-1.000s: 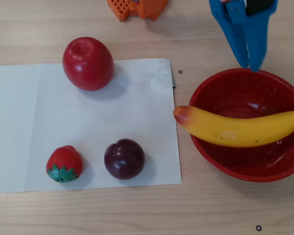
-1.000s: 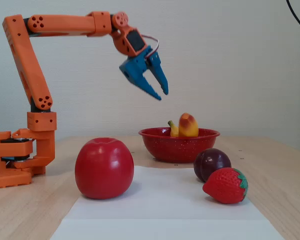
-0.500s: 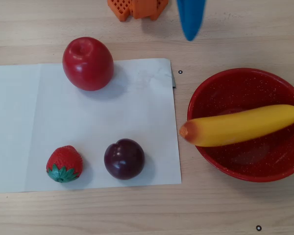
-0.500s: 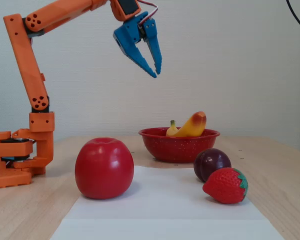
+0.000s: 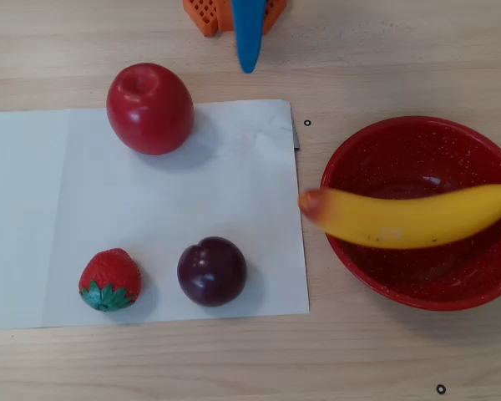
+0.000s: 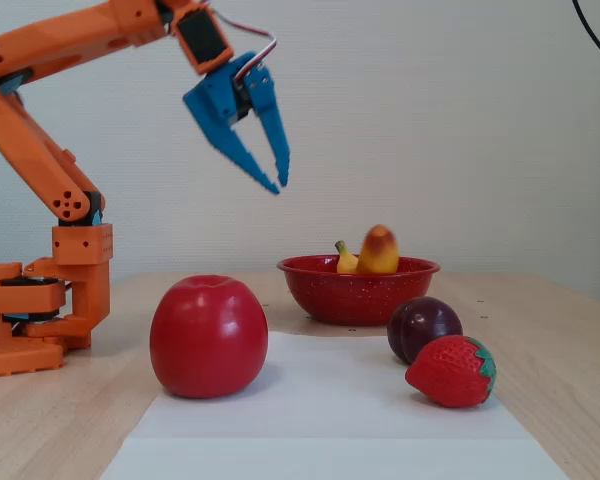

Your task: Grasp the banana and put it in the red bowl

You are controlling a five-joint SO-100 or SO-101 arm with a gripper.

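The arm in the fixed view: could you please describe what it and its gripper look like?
The arm is orange plastic with boxy segments and round screw holes at the joints. Its gripper is blue, with two long, tapering, pointed fingers. A thin white and red cable loops above the wrist.

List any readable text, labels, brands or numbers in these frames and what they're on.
None: no words, labels, brands or numbers show in either view.
The banana, red bowl, apple, plum, strawberry and white paper are unmarked.
The arm and gripper carry no visible lettering.
The small dark ring marks on the table are not characters.
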